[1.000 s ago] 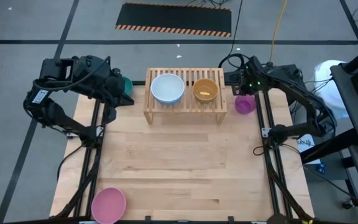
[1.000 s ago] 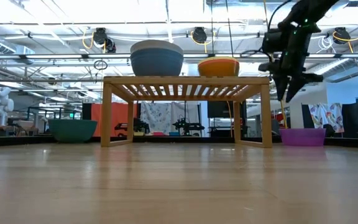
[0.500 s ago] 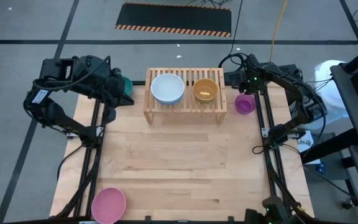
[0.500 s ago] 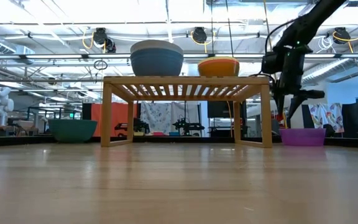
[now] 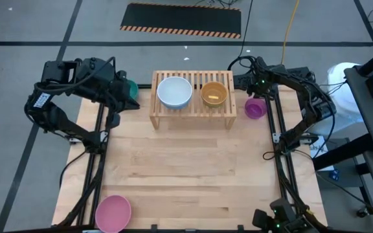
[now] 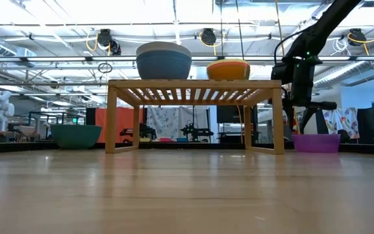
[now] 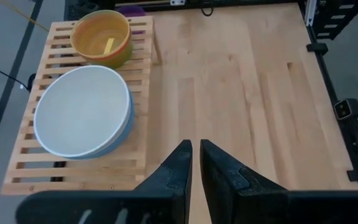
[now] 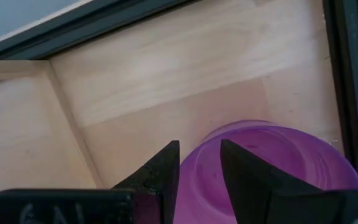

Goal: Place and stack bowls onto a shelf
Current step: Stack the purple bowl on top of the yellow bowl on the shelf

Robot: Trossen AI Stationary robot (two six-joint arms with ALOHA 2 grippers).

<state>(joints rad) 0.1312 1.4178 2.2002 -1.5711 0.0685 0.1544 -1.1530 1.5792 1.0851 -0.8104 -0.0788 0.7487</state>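
Pale wooden surface (image 5: 193,168): slatted light-wood shelf (image 5: 193,113) holds white-over-blue (image 5: 174,92) and yellow bowls (image 5: 214,94); teal (image 5: 131,87), pink (image 5: 113,213) remain. Right gripper (image 8: 199,163), jaws parted, empty, straddles purple bowl's (image 8: 272,158) rim; left gripper (image 7: 196,163) nearly closed, empty.

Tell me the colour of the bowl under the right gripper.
Purple. The bowl shows best in the right wrist view, just below the right gripper.

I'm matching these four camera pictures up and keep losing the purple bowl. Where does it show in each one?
High view: purple bowl on the table, just right of the shelf.
Low view: far right, beside the shelf's right leg.
Left wrist view: only a purple sliver behind the yellow bowl.
Right wrist view: fills the lower right, just past the right gripper.
Shared landmark: the shelf, only partly visible at the left edge of the right wrist view.
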